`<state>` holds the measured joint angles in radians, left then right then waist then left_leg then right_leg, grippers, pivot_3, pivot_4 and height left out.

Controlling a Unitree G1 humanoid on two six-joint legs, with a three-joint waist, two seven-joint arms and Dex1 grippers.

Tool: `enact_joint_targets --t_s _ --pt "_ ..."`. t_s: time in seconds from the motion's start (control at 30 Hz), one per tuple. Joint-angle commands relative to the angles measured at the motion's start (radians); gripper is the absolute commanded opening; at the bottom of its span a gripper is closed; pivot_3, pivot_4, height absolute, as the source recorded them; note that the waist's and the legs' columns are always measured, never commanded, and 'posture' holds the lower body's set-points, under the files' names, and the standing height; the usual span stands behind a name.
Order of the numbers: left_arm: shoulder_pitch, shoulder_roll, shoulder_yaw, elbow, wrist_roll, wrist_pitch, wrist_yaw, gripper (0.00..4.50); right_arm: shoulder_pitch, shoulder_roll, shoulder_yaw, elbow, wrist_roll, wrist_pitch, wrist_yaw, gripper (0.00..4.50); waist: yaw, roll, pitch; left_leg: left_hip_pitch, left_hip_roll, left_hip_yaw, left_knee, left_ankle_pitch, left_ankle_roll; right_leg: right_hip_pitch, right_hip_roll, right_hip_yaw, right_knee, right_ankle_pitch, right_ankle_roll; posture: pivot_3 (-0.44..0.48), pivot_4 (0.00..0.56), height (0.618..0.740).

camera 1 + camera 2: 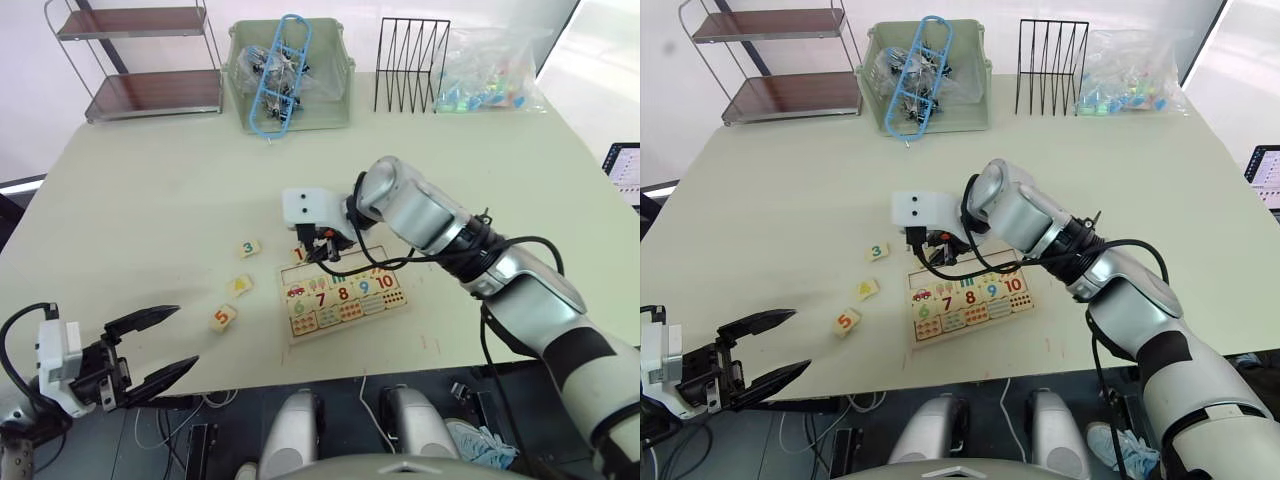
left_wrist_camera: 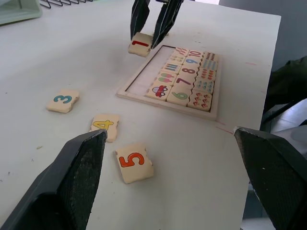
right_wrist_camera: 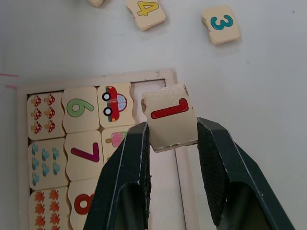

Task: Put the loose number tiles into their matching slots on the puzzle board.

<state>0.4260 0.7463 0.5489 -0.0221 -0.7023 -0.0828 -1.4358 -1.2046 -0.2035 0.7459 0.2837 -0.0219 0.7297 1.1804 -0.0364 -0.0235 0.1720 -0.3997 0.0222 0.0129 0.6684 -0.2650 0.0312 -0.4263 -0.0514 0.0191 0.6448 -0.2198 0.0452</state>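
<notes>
We work over a broad pale desk [image 1: 150,200] with a smooth matt top. Near its front edge, about midway along, lies the puzzle board [image 1: 343,300], a flat light-wood tray with a raised rim, filled with square tiles of numbers 6 to 10, small pictures and dots. Along its far long edge runs the row of matching slots [image 2: 144,79], plain pale recesses, apparently all unfilled.

Our right gripper [image 3: 170,129] hangs over the board's far left corner, its two black fingers clamped on the side edges of the 1 tile [image 3: 169,116], which rides tilted just above the end slot. Our left gripper [image 1: 150,345] hovers off the desk's front left corner, fingers spread wide and holding nothing.

Three loose tiles lie on the desk left of the board, well apart from it: the 3 tile [image 1: 249,248] farthest back, the 4 tile [image 1: 239,286] in the middle, the 5 tile [image 1: 224,318] nearest the front edge. We cannot find a 2 tile.

We judge these tiles light, stiff and hard, with smooth faces and wavy edges; they could pivot in a pinch. Opposite side edges seem the best hold, leaving the underside free to seat flat.
</notes>
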Motion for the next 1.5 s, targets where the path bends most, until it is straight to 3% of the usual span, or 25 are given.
enact_joint_targets --t_s 0.03,0.7,1.5 --pt "0.006 0.001 0.036 -0.027 -0.013 0.008 0.002 4.5 -0.019 0.026 0.0 0.001 -0.02 -0.012 0.003 0.87 -0.003 0.0 0.0 0.0 0.0 0.0 0.0 0.0 0.0 0.0 0.0 0.0 0.0 0.0 0.0 0.0 0.15 0.74" --pt "-0.023 -0.018 0.051 -0.073 -0.059 0.06 0.018 4.5 -0.009 0.154 0.016 0.136 -0.095 -0.021 -0.012 0.87 -0.007 0.0 0.0 0.0 0.0 0.0 -0.001 0.0 -0.001 -0.004 -0.003 -0.002 0.001 0.0 -0.001 0.0 0.15 0.74" --pt "-0.035 -0.025 0.057 -0.09 -0.058 0.078 0.02 4.5 -0.016 0.212 -0.021 0.283 -0.122 -0.033 -0.011 0.87 -0.008 0.002 0.001 -0.001 0.0 0.001 -0.002 0.0 -0.001 -0.005 -0.011 -0.007 0.001 0.001 -0.002 0.0 0.15 0.74"
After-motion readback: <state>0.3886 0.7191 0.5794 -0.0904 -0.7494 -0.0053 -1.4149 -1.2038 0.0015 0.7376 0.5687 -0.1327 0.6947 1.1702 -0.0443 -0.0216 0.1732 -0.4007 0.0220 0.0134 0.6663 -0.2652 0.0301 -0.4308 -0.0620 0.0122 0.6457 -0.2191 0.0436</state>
